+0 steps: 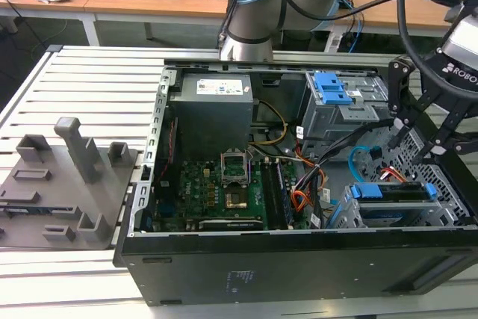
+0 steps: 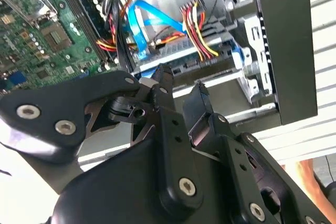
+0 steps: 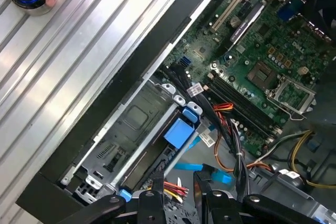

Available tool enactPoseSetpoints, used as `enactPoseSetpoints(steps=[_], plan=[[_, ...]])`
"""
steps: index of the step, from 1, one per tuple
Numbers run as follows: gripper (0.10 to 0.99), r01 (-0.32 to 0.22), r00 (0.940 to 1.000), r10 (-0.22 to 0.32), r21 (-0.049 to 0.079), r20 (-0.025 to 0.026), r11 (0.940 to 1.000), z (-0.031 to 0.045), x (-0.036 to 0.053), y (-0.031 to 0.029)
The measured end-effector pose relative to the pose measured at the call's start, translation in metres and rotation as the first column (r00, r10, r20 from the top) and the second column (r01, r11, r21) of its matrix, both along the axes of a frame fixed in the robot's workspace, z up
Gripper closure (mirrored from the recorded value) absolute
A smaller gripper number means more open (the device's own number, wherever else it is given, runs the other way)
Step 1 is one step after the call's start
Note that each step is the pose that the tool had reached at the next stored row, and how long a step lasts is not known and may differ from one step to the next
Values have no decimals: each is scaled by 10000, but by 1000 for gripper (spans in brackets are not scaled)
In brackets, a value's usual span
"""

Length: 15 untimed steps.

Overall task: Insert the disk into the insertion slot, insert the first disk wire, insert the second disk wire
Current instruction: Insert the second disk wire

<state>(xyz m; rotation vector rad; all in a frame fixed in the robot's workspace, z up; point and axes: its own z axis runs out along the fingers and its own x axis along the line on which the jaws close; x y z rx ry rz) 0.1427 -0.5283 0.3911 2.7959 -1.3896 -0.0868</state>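
Pincer (image 1: 417, 136) gapes above disk (image 1: 394, 192), mostly hidden.

Cable tangle (image 1: 308, 178) just beside insertion slot (image 1: 449, 201)

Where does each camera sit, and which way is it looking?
Exterior view: off the arm, facing the open computer case; arm behind it, hand at the exterior view's right.
First wrist view: above the case, looking down at the motherboard; hand in view.
Second wrist view: behind the hand, facing the disk.
Both wrist views share the second disk wire.
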Motion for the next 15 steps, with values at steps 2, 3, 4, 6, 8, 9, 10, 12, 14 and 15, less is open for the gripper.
enactPoseSetpoints(steps=[2, 3, 4, 6, 8, 9, 10, 12, 14, 15], plan=[[725, 1, 10000, -1, 0, 1, 10000, -1, -12, 98], [725, 4, 10000, -4, 0, 0, 10000, -3, -32, 130], [725, 10, 10000, -10, -1, 0, 10000, -11, -87, 146], [725, 18, 10000, -18, -9, 0, 10000, -63, -167, 147], [725, 16, 10000, -16, -23, 0, 10000, -138, -184, 155], [725, 17, 10000, -17, -19, 0, 10000, -161, -187, 168], [725, 18, 10000, -18, -19, 0, 10000, -173, -188, 171], [725, 18, 10000, -18, -25, 0, 10000, -233, -194, 173], [725, 17, 10000, -17, -34, 0, 10000, -270, -196, 173], [725, 17, 10000, -17, -36, 0, 10000, -278, -196, 174]])
